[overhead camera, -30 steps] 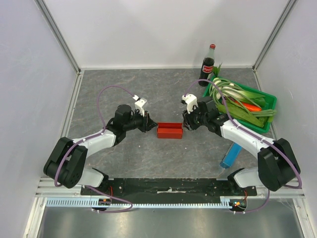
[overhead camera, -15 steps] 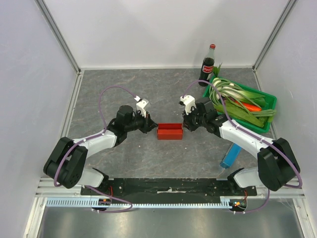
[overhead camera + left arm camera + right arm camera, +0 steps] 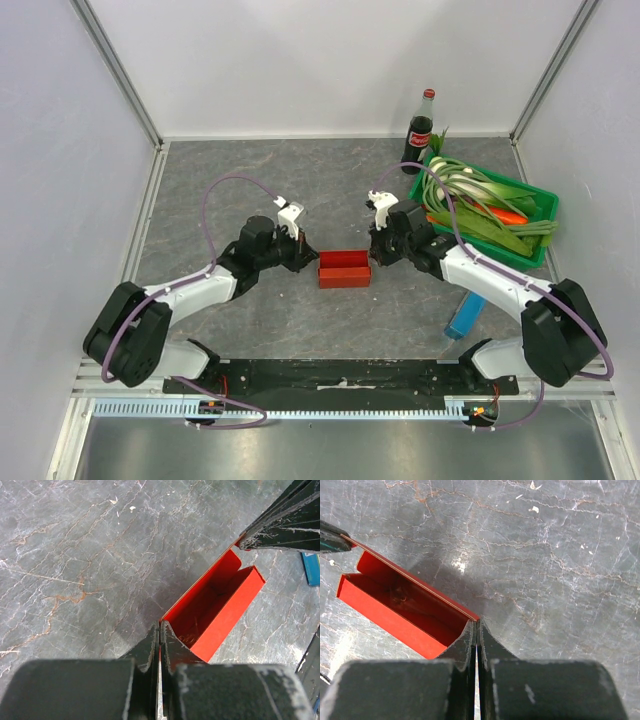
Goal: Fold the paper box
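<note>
box [image 3: 344,268] | left jaws pinched shut on its 9 o'clock end, right jaws on its 3 o'clock | move both evenly

Red paper box [image 3: 344,269]: thin card, matt, smooth, crisp creases. Worktop [image 3: 250,180]: grey stone-look, veined, faint sheen. On left tool [image 3: 159,630] and right tool [image 3: 476,627]: black plastic, matt, scuffed edges. Crate [image 3: 548,225]: green plastic, glossy. Bottle [image 3: 418,135]: dark glass, shiny. Wall rails [image 3: 117,70]: bare aluminium
</note>
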